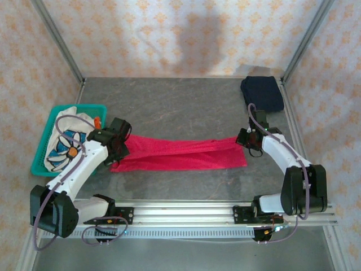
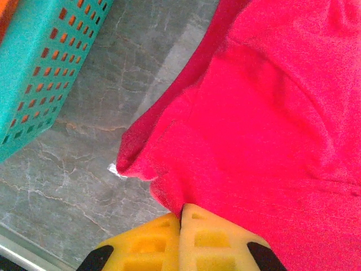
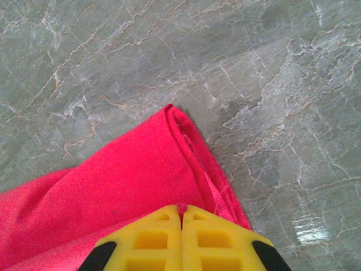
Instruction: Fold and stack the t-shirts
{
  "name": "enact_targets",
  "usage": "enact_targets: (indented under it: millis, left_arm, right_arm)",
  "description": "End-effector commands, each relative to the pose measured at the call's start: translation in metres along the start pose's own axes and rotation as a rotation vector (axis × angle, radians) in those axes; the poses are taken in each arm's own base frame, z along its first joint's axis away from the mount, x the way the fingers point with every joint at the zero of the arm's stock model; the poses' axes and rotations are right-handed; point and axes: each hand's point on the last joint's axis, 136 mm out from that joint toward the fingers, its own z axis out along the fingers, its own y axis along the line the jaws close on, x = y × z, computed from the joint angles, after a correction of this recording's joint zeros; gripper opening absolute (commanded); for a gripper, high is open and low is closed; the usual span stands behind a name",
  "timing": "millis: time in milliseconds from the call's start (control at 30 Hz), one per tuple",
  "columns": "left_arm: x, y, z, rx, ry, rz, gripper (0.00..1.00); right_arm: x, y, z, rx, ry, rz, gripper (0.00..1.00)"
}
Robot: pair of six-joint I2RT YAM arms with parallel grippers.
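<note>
1. On the grey marbled table [image 1: 180,101], the red t-shirt [image 1: 180,153] lies stretched out as a long, narrow band across the middle, running from left to right between the two arms
2. At the band's left end, the left gripper [image 1: 119,148] is clamped on the red t-shirt. In the left wrist view its yellow fingers [image 2: 152,243] press together with the edge of the cloth caught at their tips
3. Beyond those tips the red cloth spreads up and to the right in soft folds. A small white bit shows at its left corner, down on the table
4. At the band's right end, the right gripper [image 1: 246,141] is likewise clenched on the red t-shirt. The right wrist view shows its two fingers closed tight, with a sliver of red pinched in the seam between them
5. Just ahead of that grip, a folded, hemmed corner of the red t-shirt comes to a point on bare table
6. In the far right corner lies the navy t-shirt [image 1: 262,93], folded, behind the right gripper and well apart from the red one
7. At the left edge, the teal basket [image 1: 84,108] holds the white t-shirt [image 1: 65,144] with its blue-orange flower print, crumpled and partly hidden by the left arm
8. The basket's slotted wall stands near the red cloth without touching it, with a strip of table between them
</note>
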Motion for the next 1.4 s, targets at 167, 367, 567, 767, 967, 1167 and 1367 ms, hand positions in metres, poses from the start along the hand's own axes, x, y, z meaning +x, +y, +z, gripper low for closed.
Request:
enact_targets:
  millis: [167, 367, 567, 767, 967, 1167, 1367]
  left_arm:
    - [0.002, 0.017, 0.013, -0.112, -0.013, 0.01, 0.0]
    - [0.01, 0.015, 0.019, -0.097, 0.018, 0.013, 0.0]
    - [0.018, 0.017, 0.028, -0.107, 0.044, 0.018, 0.0]
    - [0.021, 0.013, 0.034, -0.105, 0.06, 0.021, 0.0]
    - [0.013, 0.01, 0.031, -0.113, 0.043, 0.037, 0.0]
    - [0.01, 0.009, 0.029, -0.114, 0.036, 0.034, 0.0]
    - [0.011, 0.007, 0.029, -0.1, 0.038, 0.022, 0.0]
  right_arm:
    - [0.021, 0.0, 0.005, -0.005, 0.062, 0.012, 0.0]
    - [0.032, -0.013, 0.017, 0.056, 0.097, 0.025, 0.0]
    - [0.019, -0.012, 0.018, 0.07, 0.067, 0.047, 0.0]
    - [0.001, 0.001, 0.008, 0.018, 0.006, 0.043, 0.0]
    - [-0.058, 0.03, -0.009, -0.01, -0.091, -0.007, 0.0]
    - [-0.096, 0.045, -0.02, -0.016, -0.152, -0.027, 0.0]
    - [-0.058, 0.023, 0.0, 0.018, -0.078, -0.02, 0.0]
